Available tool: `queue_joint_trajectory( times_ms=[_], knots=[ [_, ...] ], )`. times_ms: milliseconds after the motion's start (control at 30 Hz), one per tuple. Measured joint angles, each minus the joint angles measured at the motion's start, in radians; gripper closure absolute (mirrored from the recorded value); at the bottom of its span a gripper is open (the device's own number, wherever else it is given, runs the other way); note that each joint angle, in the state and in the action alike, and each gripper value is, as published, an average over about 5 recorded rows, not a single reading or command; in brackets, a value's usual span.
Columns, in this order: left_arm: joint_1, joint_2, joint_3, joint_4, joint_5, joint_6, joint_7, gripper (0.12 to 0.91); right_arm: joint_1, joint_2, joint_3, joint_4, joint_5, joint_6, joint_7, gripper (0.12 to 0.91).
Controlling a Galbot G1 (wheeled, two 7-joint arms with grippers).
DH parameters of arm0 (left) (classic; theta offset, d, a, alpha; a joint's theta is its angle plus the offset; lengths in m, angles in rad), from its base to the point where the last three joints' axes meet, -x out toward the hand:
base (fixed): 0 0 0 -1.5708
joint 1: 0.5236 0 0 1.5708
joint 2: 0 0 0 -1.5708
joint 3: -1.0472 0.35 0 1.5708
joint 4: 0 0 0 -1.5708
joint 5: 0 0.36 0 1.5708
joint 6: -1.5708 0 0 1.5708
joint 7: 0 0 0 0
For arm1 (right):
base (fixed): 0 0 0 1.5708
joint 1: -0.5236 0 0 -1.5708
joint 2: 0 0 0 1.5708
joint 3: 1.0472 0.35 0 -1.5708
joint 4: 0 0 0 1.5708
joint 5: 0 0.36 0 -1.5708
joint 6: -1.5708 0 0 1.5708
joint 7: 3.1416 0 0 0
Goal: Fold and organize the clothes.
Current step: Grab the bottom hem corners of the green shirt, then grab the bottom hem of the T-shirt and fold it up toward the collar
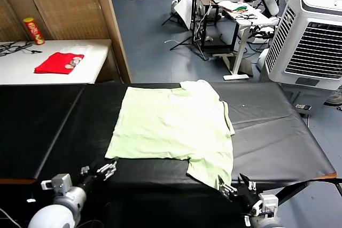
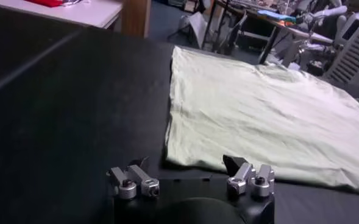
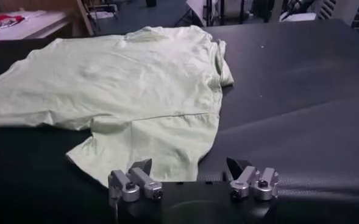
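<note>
Where it lies flat, the soft shirt [image 1: 173,129] wrinkles faintly.

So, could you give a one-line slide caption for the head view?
Pale green soft fabric shirt lies flat on black table, both open grippers, left and right, waiting at its near edge.

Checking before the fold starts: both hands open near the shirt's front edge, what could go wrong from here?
1. The shirt lies unevenly: one sleeve sticks out toward the right hand, so a fold may come out skewed.
2. The left hand sits just off the hem corner; closing there might catch only the top layer, or miss the thin fabric on the black table.
</note>
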Motion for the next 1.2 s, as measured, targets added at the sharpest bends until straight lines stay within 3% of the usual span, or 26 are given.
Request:
queue_joint_trajectory(
  times_ms=[133,267,467,600,667,733,1000,1200],
  knots=[
    [-0.012,-0.002,0.007,0.014,0.002,0.002,0.006,0.232,0.003,0.007,-0.004,-0.007,-0.012,0.001,0.0,0.243],
    [-0.028,-0.01,0.018,0.037,0.006,-0.005,0.003,0.265,0.002,0.014,-0.004,-0.014,-0.021,0.001,0.0,0.373],
    [-0.053,-0.026,0.027,0.083,-0.002,-0.02,-0.019,0.557,-0.001,0.021,-0.003,-0.018,-0.022,0.001,0.001,0.703],
    [-0.056,-0.028,0.028,0.097,-0.023,-0.029,-0.011,0.775,-0.008,0.026,-0.004,-0.013,-0.023,0.007,0.004,0.874],
    [-0.054,-0.029,0.033,0.095,-0.02,-0.03,-0.004,0.862,-0.016,0.027,-0.002,-0.005,-0.026,0.012,0.007,0.901],
    [-0.053,-0.031,0.038,0.091,-0.012,-0.03,-0.003,0.9,-0.027,0.027,0.002,0.009,-0.03,0.015,0.011,0.904],
    [-0.005,-0.035,0.015,0.027,0.016,-0.041,-0.017,0.903,-0.114,0.008,0.035,0.112,-0.026,0.016,0.029,0.904],
    [0.113,-0.023,-0.033,-0.084,0.0,-0.063,-0.024,0.903,-0.087,-0.017,0.066,0.122,0.006,0.086,-0.019,0.904]
  ],
)
